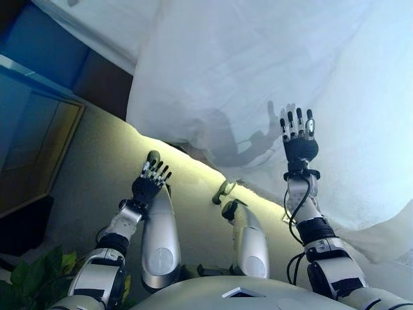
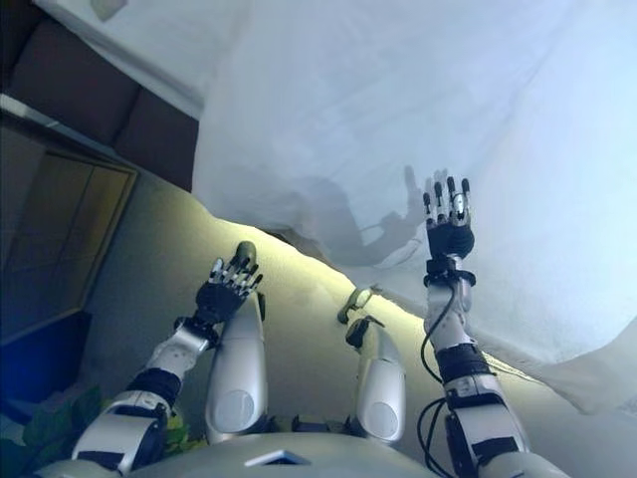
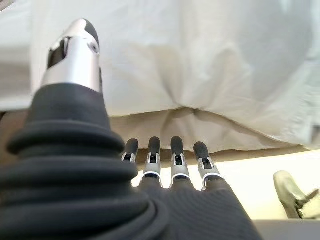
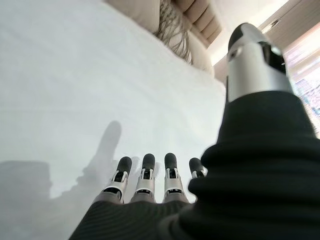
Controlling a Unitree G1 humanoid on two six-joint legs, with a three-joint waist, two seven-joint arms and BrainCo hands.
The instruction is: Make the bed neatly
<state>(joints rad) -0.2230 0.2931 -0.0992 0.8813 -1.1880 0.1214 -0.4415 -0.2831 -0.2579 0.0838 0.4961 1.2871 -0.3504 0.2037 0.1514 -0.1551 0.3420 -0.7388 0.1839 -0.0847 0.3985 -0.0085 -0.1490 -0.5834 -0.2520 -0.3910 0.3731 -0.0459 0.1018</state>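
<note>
Left eye view, near to far: left hand point(image 1: 150, 181) low beside bed, over pale floor point(image 1: 97, 161), fingers straight and relaxed, holding nothing, short of hanging edge of white rumpled cotton bed sheet point(image 1: 258, 71). Right hand point(image 1: 298, 137) farther out, over sheet top, fingers spread flat, empty; contact with cloth unclear. Sheet spreads ahead of both hands, near edge running diagonally from left, far, to right, near. Right hand nearer, likely first to smooth. Beyond: patterned pillow point(image 4: 172, 27) at padded beige headboard point(image 4: 200, 20).
</note>
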